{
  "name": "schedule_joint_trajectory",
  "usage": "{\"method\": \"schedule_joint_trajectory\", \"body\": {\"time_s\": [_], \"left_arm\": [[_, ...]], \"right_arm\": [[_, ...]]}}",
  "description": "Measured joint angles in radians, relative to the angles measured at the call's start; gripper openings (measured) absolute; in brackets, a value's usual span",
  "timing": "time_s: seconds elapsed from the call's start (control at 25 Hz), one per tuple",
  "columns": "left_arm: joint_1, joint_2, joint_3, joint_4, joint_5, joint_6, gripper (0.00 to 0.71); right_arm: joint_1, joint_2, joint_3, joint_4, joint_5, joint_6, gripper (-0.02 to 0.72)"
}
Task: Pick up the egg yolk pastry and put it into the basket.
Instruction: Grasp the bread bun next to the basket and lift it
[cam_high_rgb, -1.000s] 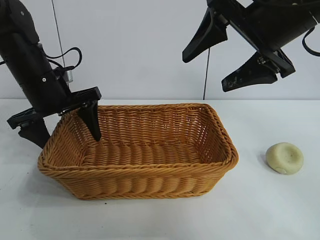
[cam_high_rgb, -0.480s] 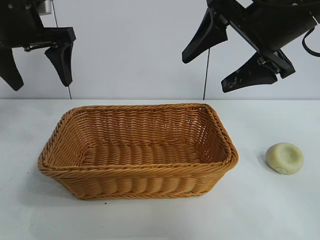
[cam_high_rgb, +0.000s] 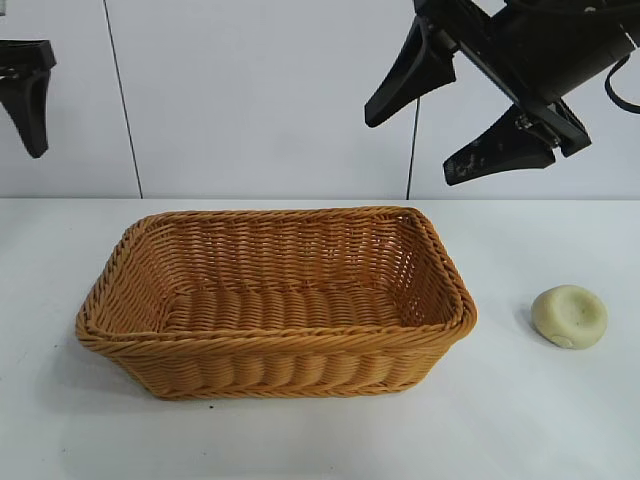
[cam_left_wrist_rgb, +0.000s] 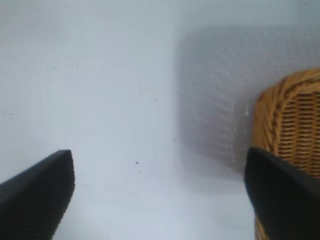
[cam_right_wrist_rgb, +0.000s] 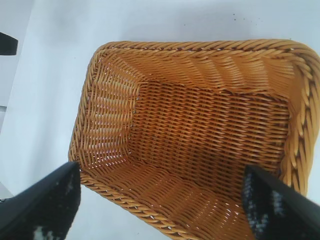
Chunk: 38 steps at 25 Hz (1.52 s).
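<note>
the right gripper (cam_high_rgb: 455, 105) hangs high with its jaws spread wide and nothing between them, above the basket's (cam_high_rgb: 445, 325) right end, tilted down over the weave; its own camera looks straight into the bare basket floor (cam_right_wrist_rgb: 200, 125). the left gripper (cam_left_wrist_rgb: 160, 190) is also spread wide and holds nothing, up at the far left edge of the outside view, beyond the basket's left end, over bare table (cam_high_rgb: 560, 420).

the pastry (cam_high_rgb: 569, 316) lies on the table to the right of the basket, apart from its rim, and not under either gripper. nothing is in the basket, so the pick has not begun.

what could go wrong, as i judge it: the right gripper aims at the basket, not the pastry, so a straight descent would land on wicker and could shove or tip the basket. the pastry is low, domed and smooth; jaws closing too high may slip over it and send it sliding, and too hard a pinch could dent it. a low carry could catch the rim.
</note>
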Motion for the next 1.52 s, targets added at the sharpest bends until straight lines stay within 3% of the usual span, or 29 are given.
{"method": "schedule_joint_trajectory", "body": {"time_s": [0.28, 0.32, 0.68, 1.04, 1.32, 1.52], "left_arm": [[0.000, -0.185, 0.193, 0.001, 0.000, 0.010, 0.664], [0.000, -0.275, 0.286, 0.001, 0.000, 0.024, 0.664], [0.000, -0.792, 0.741, 0.001, 0.001, 0.042, 0.664], [0.000, -1.315, 1.123, 0.000, -0.130, 0.042, 0.664], [0.000, -1.650, 1.156, 0.000, -0.135, 0.042, 0.664], [0.000, -1.802, 1.161, -0.002, -0.139, 0.042, 0.664]], "right_arm": [[0.000, 0.000, 0.000, 0.000, 0.000, 0.000, 0.627], [0.000, 0.000, 0.000, 0.000, 0.000, 0.000, 0.627], [0.000, 0.000, 0.000, 0.000, 0.000, 0.000, 0.627], [0.000, 0.000, 0.000, 0.000, 0.000, 0.000, 0.627], [0.000, 0.000, 0.000, 0.000, 0.005, 0.000, 0.627], [0.000, 0.000, 0.000, -0.001, 0.013, 0.000, 0.627]]}}
